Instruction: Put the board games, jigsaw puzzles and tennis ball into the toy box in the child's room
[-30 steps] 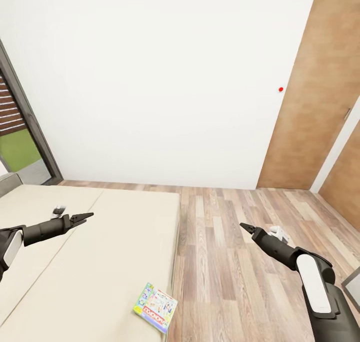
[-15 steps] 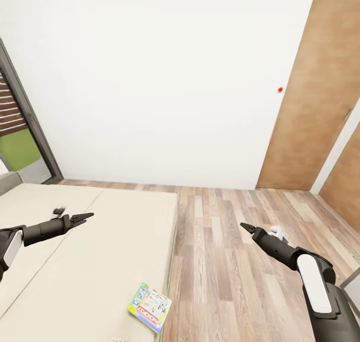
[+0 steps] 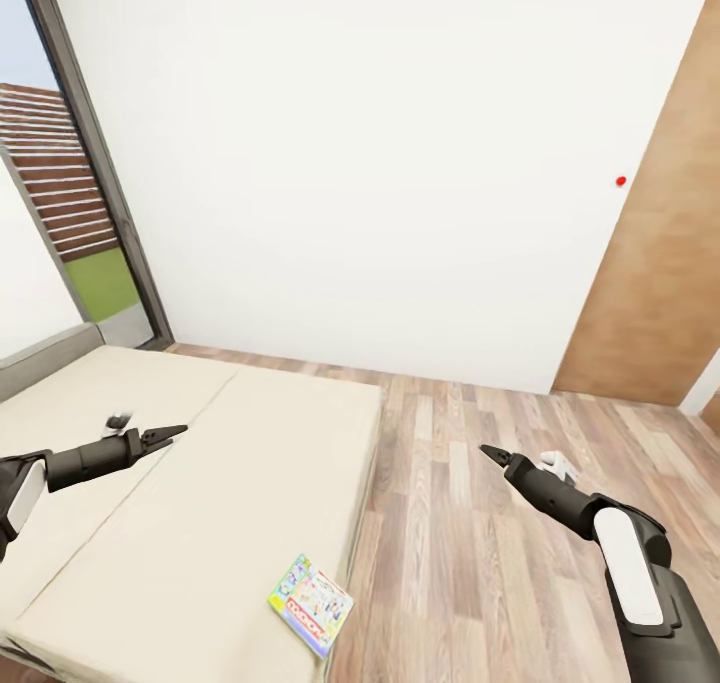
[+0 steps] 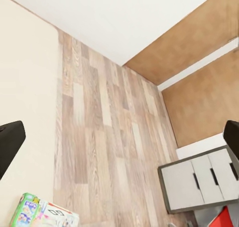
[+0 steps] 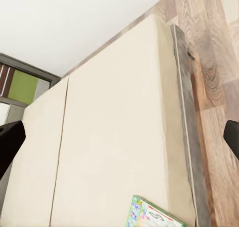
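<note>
White wall backs the room in the head view, with a brown wooden door panel at 3 o'clock and a dark-framed window at 10 o'clock. Light wood-plank floor runs from the wall's foot toward 5 o'clock.

A wide bed with a plain cream mattress occupies the 7 to 9 o'clock area. One colourful flat rectangular board game box lies on the mattress near its floor-side edge, at about 6 o'clock, flat and turned at an angle to that edge. The same box shows partly in the left wrist view and the right wrist view.

The left end effector hangs above the mattress at 8 o'clock, well apart from the box, its dark fingers spread wide open, holding nothing. The right end effector hangs above the floor at 4 o'clock, also well apart from the box, fingers spread wide likewise and empty.

A grey drawer cabinet stands on the floor in the left wrist view, with a red object just beside it, cut off by the frame.
</note>
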Available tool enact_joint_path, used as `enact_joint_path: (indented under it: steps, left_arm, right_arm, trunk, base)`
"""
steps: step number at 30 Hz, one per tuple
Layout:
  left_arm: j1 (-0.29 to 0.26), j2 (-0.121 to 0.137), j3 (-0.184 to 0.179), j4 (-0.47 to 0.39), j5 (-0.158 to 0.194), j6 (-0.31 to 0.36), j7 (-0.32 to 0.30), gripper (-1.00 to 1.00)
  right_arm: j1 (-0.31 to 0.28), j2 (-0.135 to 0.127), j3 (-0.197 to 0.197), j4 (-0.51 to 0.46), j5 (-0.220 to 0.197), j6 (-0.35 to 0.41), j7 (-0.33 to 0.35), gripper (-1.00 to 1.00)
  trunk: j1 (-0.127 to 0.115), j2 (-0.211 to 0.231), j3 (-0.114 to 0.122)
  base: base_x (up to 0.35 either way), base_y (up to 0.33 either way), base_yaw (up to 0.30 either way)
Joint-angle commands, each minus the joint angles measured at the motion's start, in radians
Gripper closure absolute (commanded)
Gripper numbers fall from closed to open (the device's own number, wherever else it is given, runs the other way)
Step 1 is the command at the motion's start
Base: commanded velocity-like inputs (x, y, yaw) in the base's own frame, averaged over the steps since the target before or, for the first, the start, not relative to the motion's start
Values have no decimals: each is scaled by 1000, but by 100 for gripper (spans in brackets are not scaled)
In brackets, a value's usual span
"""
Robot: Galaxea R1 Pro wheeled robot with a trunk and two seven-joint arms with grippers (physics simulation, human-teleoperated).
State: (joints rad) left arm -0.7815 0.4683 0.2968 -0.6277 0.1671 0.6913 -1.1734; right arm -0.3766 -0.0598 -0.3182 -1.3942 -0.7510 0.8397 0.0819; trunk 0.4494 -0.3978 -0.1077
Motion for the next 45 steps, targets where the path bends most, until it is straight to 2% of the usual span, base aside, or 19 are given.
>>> enact_joint_path:
  steps: [1,13,35,45]
  left_arm:
    - [-1,0,1,0,2,8,-3,-100]
    - [-2,0,1,0,2,8,-7,-100]
    - [-1,0,1,0,2,7,-9,-100]
    - [-2,1,3,0,2,4,-12,-100]
  right_arm:
    - [-1,0,-2,0,7,5,9,-100]
    - [-1,0,-1,0,9,5,9,-100]
    - [-1,1,-2,0,11,5,9,-100]
    - [-1,0,-2,0,9,5,9,-100]
  trunk:
    - [1,-2,-2]
    - [1,-2,-2]
    - [1,-2,-2]
    - [1,-2,-2]
  base:
    - [0,-281,291]
    - [-12,-231,291]
    - [10,-6,281]
    - [1,0,186]
